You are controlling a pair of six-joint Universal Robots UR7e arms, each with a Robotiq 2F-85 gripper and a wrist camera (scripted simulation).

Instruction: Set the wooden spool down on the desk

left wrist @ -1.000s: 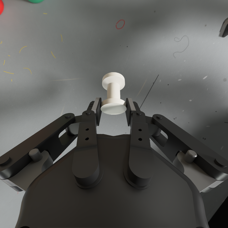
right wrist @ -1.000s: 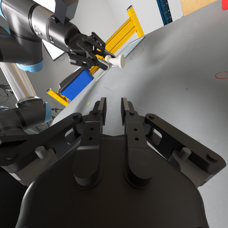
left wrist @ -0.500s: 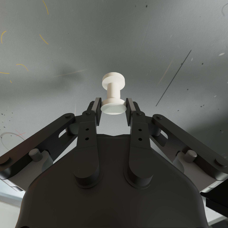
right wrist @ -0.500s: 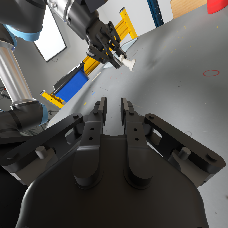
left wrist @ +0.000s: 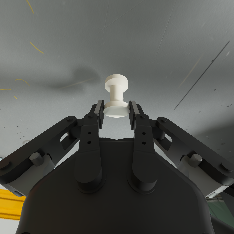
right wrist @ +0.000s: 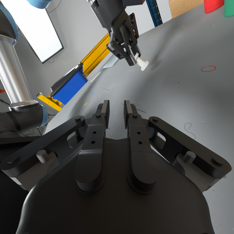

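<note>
The pale wooden spool [left wrist: 116, 96] is held in my left gripper [left wrist: 116, 107], whose jaws are shut on its near flange. The spool points away from the gripper towards the grey desk [left wrist: 164, 38], and its shadow lies just left of it. In the right wrist view the spool [right wrist: 141, 62] hangs tilted from the left gripper [right wrist: 135, 57], its far flange close to the desk [right wrist: 177, 101]; I cannot tell whether they touch. My right gripper [right wrist: 116, 106] is empty, with its fingers a small gap apart, low over the near desk.
A red object [right wrist: 212, 6] and a green one [right wrist: 229, 8] stand at the far desk edge. A red drawn circle [right wrist: 208, 68] lies right of the spool. A blue bin [right wrist: 70, 86] and a yellow beam [right wrist: 96, 53] sit beyond the left edge.
My left gripper has come down towards the desk with the spool and tipped it downward. The right gripper's finger gap is unchanged.
</note>
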